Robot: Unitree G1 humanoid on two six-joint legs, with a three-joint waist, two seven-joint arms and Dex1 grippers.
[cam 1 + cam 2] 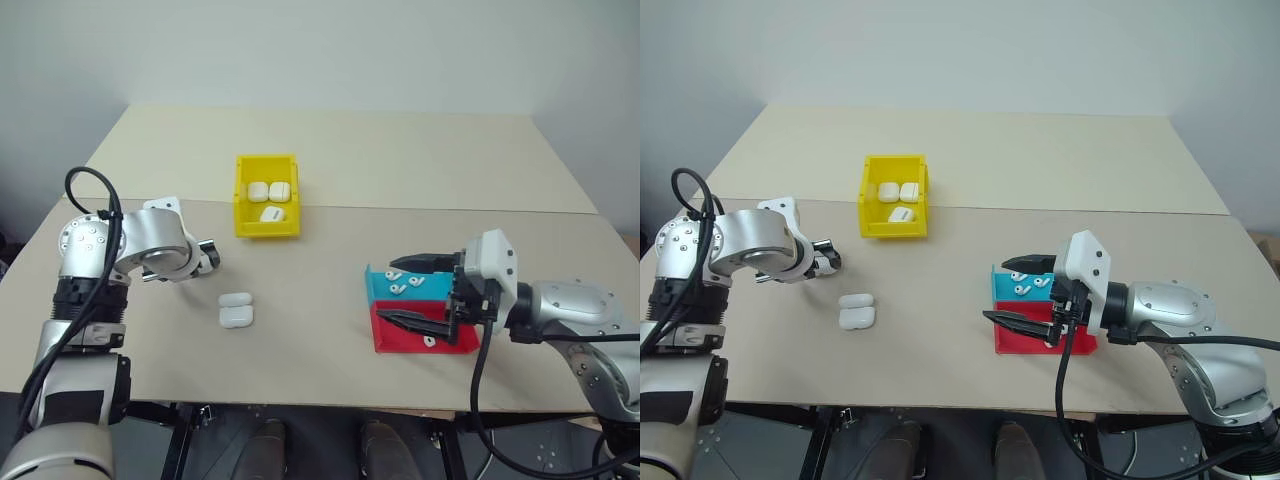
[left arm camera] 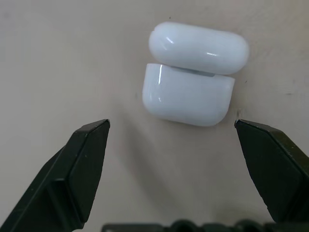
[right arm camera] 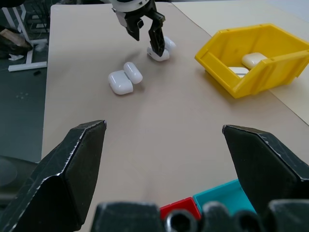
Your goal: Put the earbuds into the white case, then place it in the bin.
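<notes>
Currently, the table (image 1: 330,330) carries 2 open white cases (image 1: 236,310) near its front-left area, each lid hinged back and lying flat beside the body. In the left wrist view one case (image 2: 190,79) sits on the bare surface ahead of the left gripper (image 2: 174,145), whose 2 black fingers (image 2: 82,164) are spread wide and touch nothing. From the head views, the left gripper (image 1: 825,258) is at roughly 10 o'clock from the other case, near it but apart. In the right wrist view the first case (image 3: 159,50) lies just under the left gripper's fingertips; contact cannot be confirmed.

The bin (image 1: 267,196), bright yellow, stands at 12 o'clock from the other open case, well apart, and holds 3 closed white cases (image 1: 270,190).

At 3 o'clock from the other open case, well apart, lies a blue-and-red tray (image 1: 400,335). The earbuds (image 1: 398,283) rest on its blue half, with 1 more (image 1: 429,341) on the red half. The right gripper (image 1: 412,291) hangs over this tray with jaws spread wide and nothing between them.
</notes>
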